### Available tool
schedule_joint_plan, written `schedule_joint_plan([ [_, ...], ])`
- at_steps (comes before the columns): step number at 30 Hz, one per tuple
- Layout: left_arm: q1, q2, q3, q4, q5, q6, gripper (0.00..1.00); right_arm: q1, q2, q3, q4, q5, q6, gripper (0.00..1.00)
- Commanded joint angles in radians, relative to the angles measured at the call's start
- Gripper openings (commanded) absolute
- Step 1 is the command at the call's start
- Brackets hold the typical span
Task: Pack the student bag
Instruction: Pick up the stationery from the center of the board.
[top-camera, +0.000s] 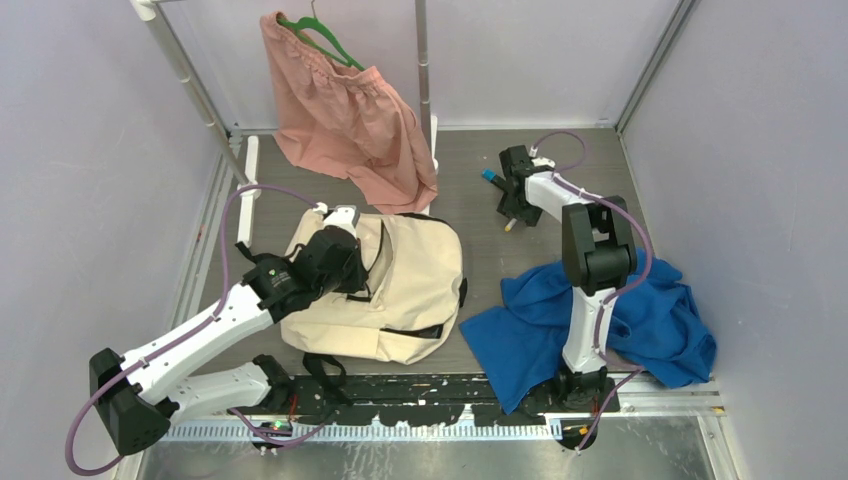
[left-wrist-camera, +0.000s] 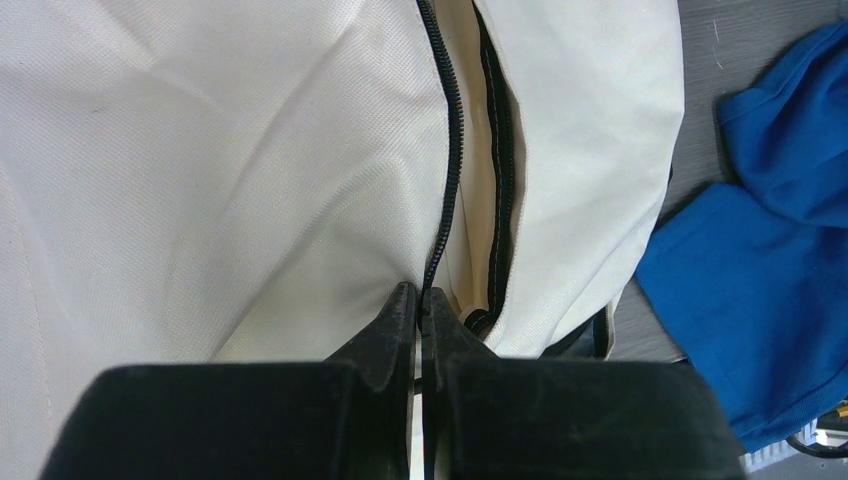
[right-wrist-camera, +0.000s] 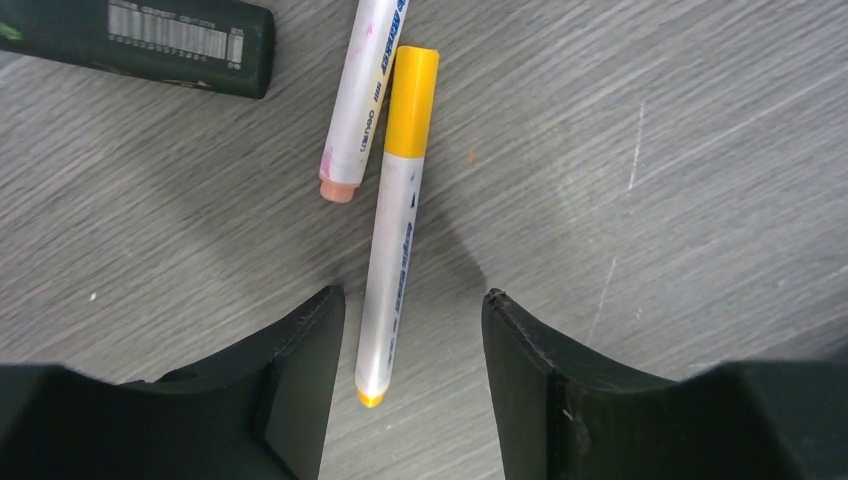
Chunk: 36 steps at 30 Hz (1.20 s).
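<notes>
The right gripper hangs above a grey wood-grain table with its two black fingers spread apart. A white marker pen with a yellow cap lies flat, its capless end between them and nearer the finger on the left of the view. A white pen with a pink tip lies just beside the cap. A black bar with a barcode label lies at the upper left.

The top edge crops the pink-ended marker and black barcoded object; the left arm partly hides the student bag.
</notes>
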Motion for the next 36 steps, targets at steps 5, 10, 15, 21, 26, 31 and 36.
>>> schedule_joint_plan([
  [5,0.005,-0.037,0.015,0.078,0.015,0.025,0.0,-0.022,0.06,0.037,0.006,-0.02,0.023,0.42],
  [10,0.005,-0.028,0.016,0.091,0.014,0.025,0.0,-0.03,0.003,-0.053,0.021,-0.025,0.06,0.14],
  [15,0.005,-0.027,0.016,0.092,0.007,0.033,0.0,-0.033,-0.117,-0.174,0.038,-0.057,0.085,0.01],
  [21,0.005,-0.02,0.026,0.093,0.006,0.038,0.0,-0.031,-0.339,-0.315,0.03,-0.078,0.071,0.01],
  [26,0.006,-0.016,0.025,0.113,-0.002,0.037,0.0,0.0,-0.62,-0.401,0.092,-0.23,-0.015,0.01],
  [31,0.011,0.004,0.043,0.124,0.0,0.025,0.0,0.195,-0.816,-0.441,0.112,-0.437,-0.05,0.01],
  [36,0.011,0.009,0.048,0.156,0.014,0.033,0.0,0.429,-0.839,-0.476,0.169,-0.623,-0.003,0.01],
])
